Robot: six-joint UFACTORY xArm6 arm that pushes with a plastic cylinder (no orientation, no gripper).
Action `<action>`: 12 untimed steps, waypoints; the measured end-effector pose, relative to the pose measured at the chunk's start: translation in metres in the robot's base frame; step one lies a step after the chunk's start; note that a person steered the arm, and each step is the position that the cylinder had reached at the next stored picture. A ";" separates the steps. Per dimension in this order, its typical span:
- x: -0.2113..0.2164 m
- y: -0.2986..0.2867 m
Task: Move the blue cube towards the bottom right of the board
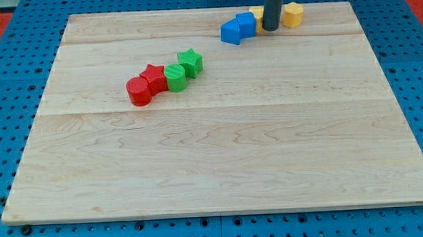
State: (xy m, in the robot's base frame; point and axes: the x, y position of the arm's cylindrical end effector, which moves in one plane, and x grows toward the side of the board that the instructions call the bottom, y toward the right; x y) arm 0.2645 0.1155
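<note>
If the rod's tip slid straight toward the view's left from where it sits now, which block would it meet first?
Most likely a yellow block. My tip sits just to its right, close or touching; depth is unclear. Behind it lie the blue cube and a second blue block. The other yellow block sits on my tip's other side.

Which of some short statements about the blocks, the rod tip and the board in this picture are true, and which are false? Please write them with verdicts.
1. My tip is near the view's top, between the blue blocks and the yellow block. True.
2. The blue cube already lies at the board's bottom right. False: it is near the top edge, right of centre.
3. The red star and green star belong to one diagonal row of four blocks. True.
4. The wooden board rests on a plain white table. False: a blue perforated surface surrounds it.
5. A second blue block touches the blue cube. True.
</note>
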 end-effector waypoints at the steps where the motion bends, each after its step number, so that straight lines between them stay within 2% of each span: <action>1: 0.013 -0.048; 3: 0.030 -0.179; 4: 0.000 -0.223; 5: -0.051 -0.228; 6: -0.069 -0.156; 7: -0.056 -0.085; 10: 0.069 0.021; 12: 0.193 0.061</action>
State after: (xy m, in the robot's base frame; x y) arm 0.4575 0.1766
